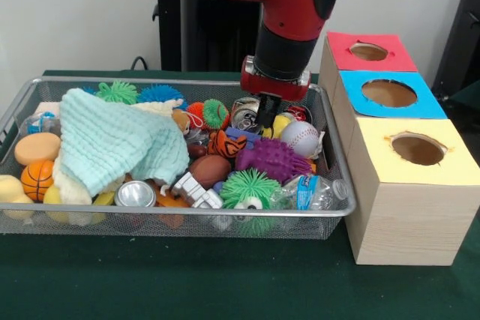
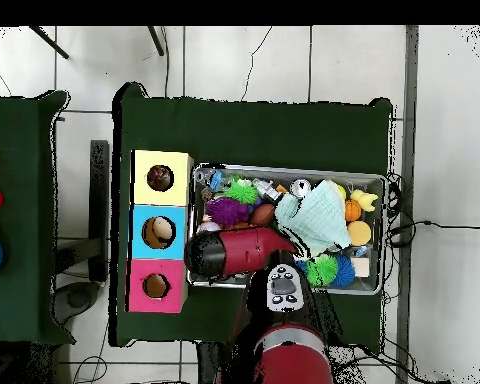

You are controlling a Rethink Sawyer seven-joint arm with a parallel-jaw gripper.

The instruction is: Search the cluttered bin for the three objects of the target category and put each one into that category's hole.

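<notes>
The cluttered bin (image 1: 172, 213), a wide silver wire-mesh basket, fills the left of the front view and also shows in the overhead view (image 2: 284, 168). My gripper (image 1: 268, 112) hangs from the red arm and reaches down into the bin's far right part. It is beside a crushed can (image 1: 244, 116) and close to a baseball (image 1: 300, 138). The arm hides it in the overhead view. Three wooden boxes stand right of the bin, each with a round hole: red top (image 1: 367, 52), blue top (image 1: 390, 94), yellow top (image 1: 416, 148).
In the bin lie a light-blue cloth (image 1: 112, 140), a purple spiky ball (image 1: 274, 159), a green spiky ball (image 1: 249, 187), a brown football, a tiger-striped toy (image 1: 225, 144), a silver can (image 1: 135, 194), a small basketball (image 1: 36, 177) and a plastic bottle (image 1: 307, 191).
</notes>
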